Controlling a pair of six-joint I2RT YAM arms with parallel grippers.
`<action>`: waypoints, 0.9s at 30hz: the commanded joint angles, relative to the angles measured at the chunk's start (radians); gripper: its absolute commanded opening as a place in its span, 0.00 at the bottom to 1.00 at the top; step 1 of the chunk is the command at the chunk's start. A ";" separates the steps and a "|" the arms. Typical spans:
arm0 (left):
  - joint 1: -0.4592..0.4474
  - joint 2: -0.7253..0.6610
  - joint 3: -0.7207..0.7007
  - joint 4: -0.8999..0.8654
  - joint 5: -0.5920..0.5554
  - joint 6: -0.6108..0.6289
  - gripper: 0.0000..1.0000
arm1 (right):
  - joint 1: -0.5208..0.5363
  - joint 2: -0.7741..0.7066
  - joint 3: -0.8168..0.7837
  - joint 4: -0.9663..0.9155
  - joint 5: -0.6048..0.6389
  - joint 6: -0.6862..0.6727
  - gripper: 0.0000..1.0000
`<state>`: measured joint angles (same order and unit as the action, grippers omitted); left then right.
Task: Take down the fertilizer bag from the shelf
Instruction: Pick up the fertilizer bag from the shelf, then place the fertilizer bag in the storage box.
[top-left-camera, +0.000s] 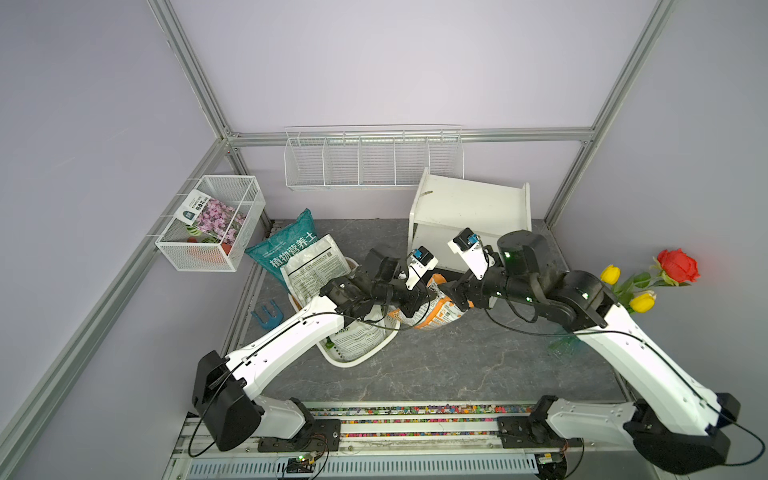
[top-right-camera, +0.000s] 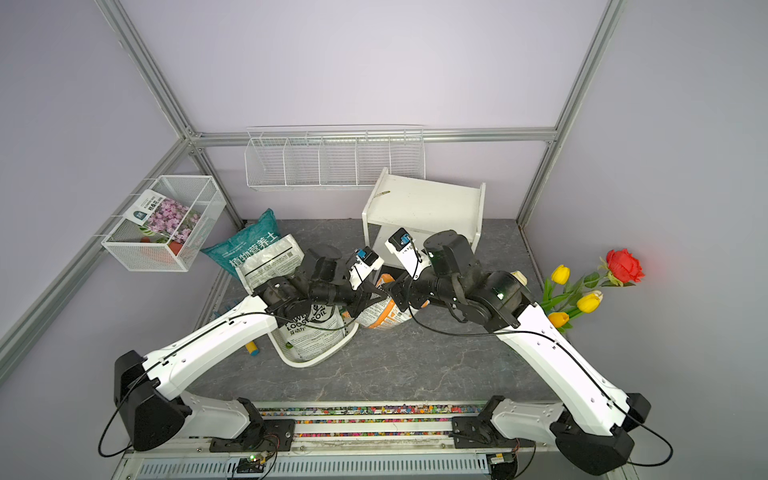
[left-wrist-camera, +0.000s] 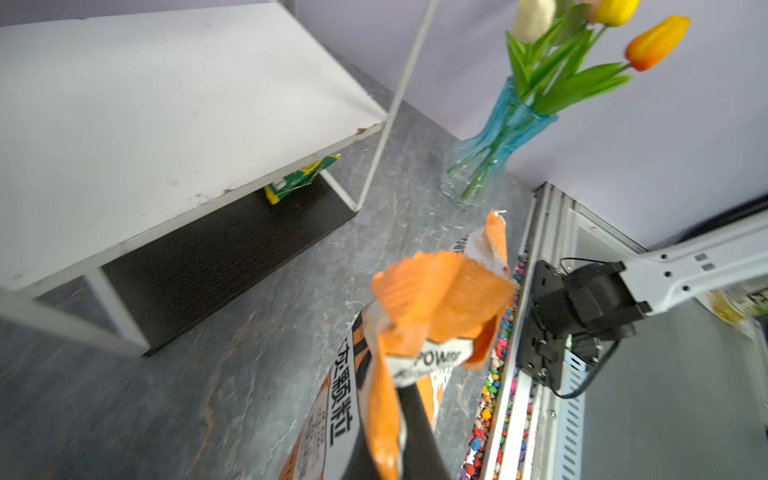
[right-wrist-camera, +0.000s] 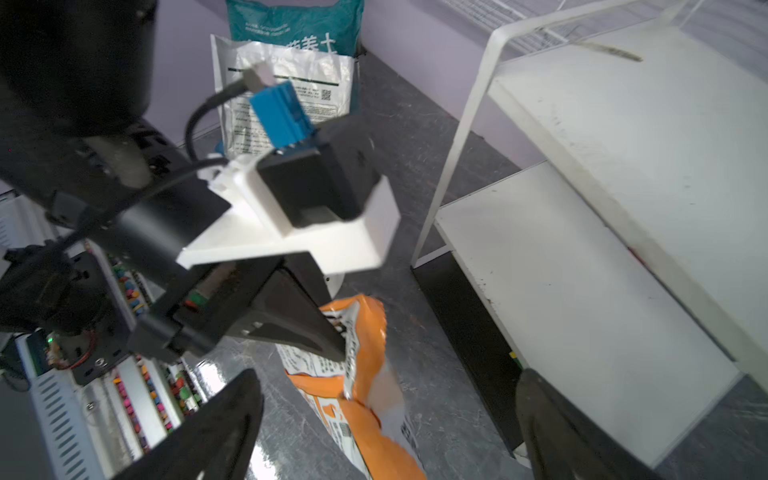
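We judge the task nearly done. The orange and white fertilizer bag (top-left-camera: 438, 318) is off the shelf (top-left-camera: 469, 199) and sits low in front of it, over the grey counter (top-left-camera: 457, 365), between our two arms. In the right wrist view neither white board of the shelf carries a bag. Our left hand (right-wrist-camera: 334, 343) is clenched on the bag's crumpled top edge, which the left wrist view shows pinched between its dark fingers (left-wrist-camera: 419, 436). Our right hand (right-wrist-camera: 388, 374) is released, its jaws spread wide to either side of the bag and gripping nothing we can see. We cannot tell whether the bag's bottom rests on the counter. What is left, we think, is to settle it there and let go.
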<state>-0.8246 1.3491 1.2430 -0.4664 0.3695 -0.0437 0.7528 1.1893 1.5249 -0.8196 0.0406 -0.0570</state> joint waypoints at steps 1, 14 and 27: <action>0.012 -0.152 0.015 0.094 -0.195 -0.033 0.00 | -0.004 -0.012 -0.026 0.064 0.109 0.023 0.98; 0.157 -0.411 -0.019 0.040 -0.313 -0.060 0.00 | -0.004 0.012 -0.049 0.053 0.171 0.019 0.98; 0.166 -0.539 -0.098 0.083 -0.896 -0.141 0.00 | -0.004 0.015 -0.059 0.036 0.177 0.026 0.98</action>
<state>-0.6674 0.8627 1.1313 -0.5182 -0.2661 -0.1417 0.7521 1.2015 1.4860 -0.7841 0.2066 -0.0475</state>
